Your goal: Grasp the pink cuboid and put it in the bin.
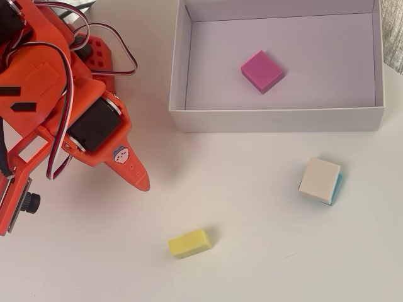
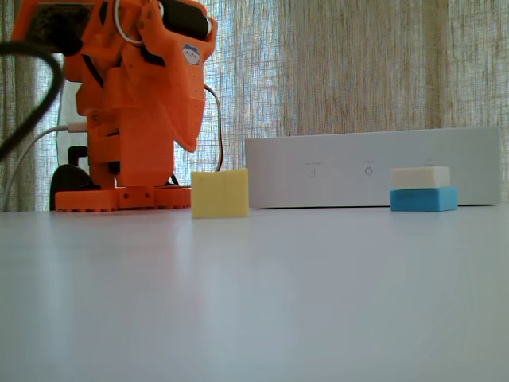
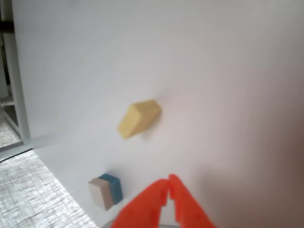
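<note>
The pink cuboid (image 1: 262, 71) lies flat inside the bin (image 1: 277, 119), well apart from the jaws (image 3: 169, 183); they are clenched on nothing, outside its near wall.

Pink cuboid (image 1: 262, 71) hidden in fixed view behind near wall of bin (image 2: 374, 169); absent from wrist view too. Bin cut off at 12 o'clock in overhead view, its far wall only partly seen. Arm (image 1: 56, 100) cropped at 9 and 12 o'clock overhead, and at 12 o'clock in fixed view. Wrist view blurred throughout: yellow block (image 3: 138, 118) soft-edged; gripper (image 3: 169, 183) cut off at 6 o'clock, tips touching. Small markings on bin wall too tiny to read.
</note>
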